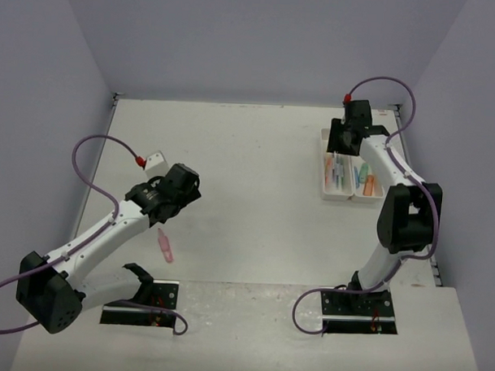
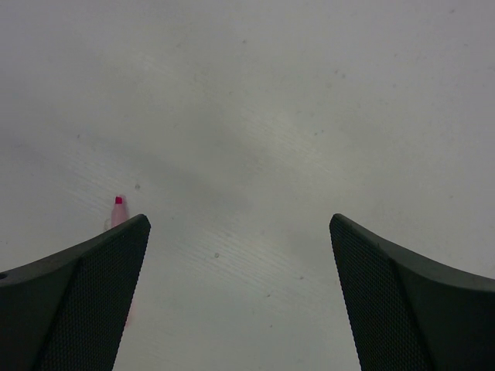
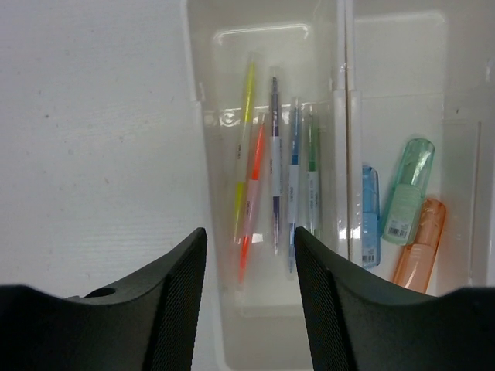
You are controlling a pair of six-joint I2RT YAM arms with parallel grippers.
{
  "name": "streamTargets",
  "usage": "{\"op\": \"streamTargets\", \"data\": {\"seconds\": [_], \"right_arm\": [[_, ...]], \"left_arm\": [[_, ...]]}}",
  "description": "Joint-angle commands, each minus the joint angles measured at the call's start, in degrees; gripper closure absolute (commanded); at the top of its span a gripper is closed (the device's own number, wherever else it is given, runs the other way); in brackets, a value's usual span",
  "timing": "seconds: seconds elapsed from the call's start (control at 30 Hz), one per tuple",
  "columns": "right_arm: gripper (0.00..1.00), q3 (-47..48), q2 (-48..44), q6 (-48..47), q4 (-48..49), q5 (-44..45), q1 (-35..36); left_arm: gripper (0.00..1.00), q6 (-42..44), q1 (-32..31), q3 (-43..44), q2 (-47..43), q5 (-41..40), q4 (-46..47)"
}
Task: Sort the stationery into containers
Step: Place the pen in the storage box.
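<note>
White table, pale walls.
- Pink marker: loose on the table near the left base. Likely light, rigid and slick; pinch it mid-barrel, crosswise.
- Left gripper: just beside it, spread, empty.
- Far right: two containers holding pens.
- Right gripper: above them, parted, empty.

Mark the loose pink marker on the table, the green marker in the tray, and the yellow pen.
pink marker (image 1: 166, 246): top external view, middle of its body.
green marker (image 3: 408, 189): right wrist view, middle of its barrel.
yellow pen (image 3: 244, 151): right wrist view, mid-shaft.
</note>
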Motion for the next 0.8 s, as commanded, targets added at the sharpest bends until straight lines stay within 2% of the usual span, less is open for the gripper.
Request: {"op": "streamTargets", "data": {"seconds": [0.0,0.03,0.2,0.43,0.6,0.67,0.77], "right_arm": [[0.43,-6.2,-11.0,2.3,2.0,1.5,7.4],[0.38,-7.6,-13.9,3.3,3.7,1.1,8.9],[0.31,-15.5,-21.4,5.2,8.2,-5.3,9.5],[0.27,-19.6,-28.4,3.5,10.3,-7.7,9.5],[0.24,-20.6,-33.1,3.2,11.0,-9.4,9.4],[0.22,-20.9,-35.6,2.9,11.1,-8.7,9.4],[0.21,-21.3,-37.6,2.7,11.1,-8.7,9.3]], "left_arm": [[0.0,-12.3,0.4,-3.4,4.1,-0.2,-9.2],[0.0,-12.7,0.4,-4.0,5.1,1.2,-9.4],[0.0,-14.9,0.4,-9.0,7.0,3.9,-8.7],[0.03,-17.0,0.5,-12.6,6.8,5.5,-5.6],[0.15,-12.7,2.2,-20.3,6.8,6.3,8.3],[0.25,-12.7,2.6,-22.6,6.8,5.0,10.7],[0.29,-13.3,3.1,-22.9,6.8,4.1,11.5]]}}
